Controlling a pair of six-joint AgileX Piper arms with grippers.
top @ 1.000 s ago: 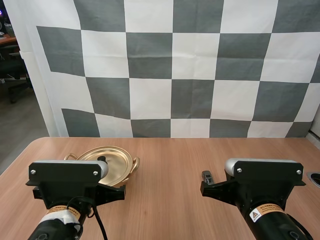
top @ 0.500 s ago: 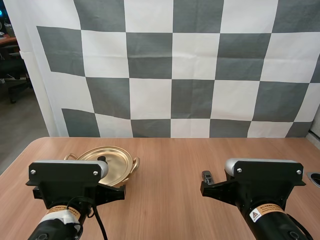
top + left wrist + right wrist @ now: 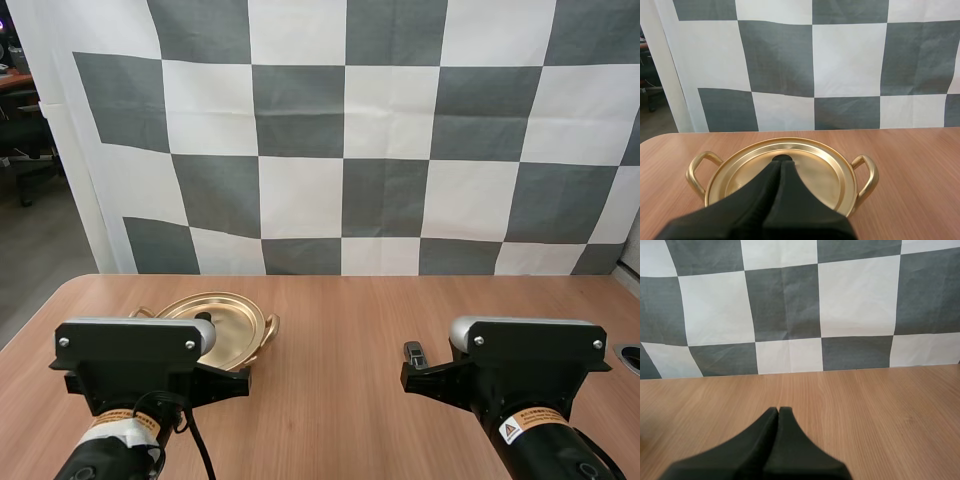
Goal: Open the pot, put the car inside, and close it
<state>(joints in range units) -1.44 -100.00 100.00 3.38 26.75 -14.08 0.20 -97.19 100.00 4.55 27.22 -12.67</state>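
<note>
Pot (image 3: 825, 172) lies lidded just beyond the closed left gripper (image 3: 782, 160).

My left arm (image 3: 130, 372) is covering the near side of the pot (image 3: 268, 326) in the high view. My left gripper (image 3: 782, 161), fingers pressed together, is hiding the middle of the pot's lid (image 3: 820, 167). Well right of the pot, a small dark toy car is sitting half behind my right arm (image 3: 525, 375).
</note>
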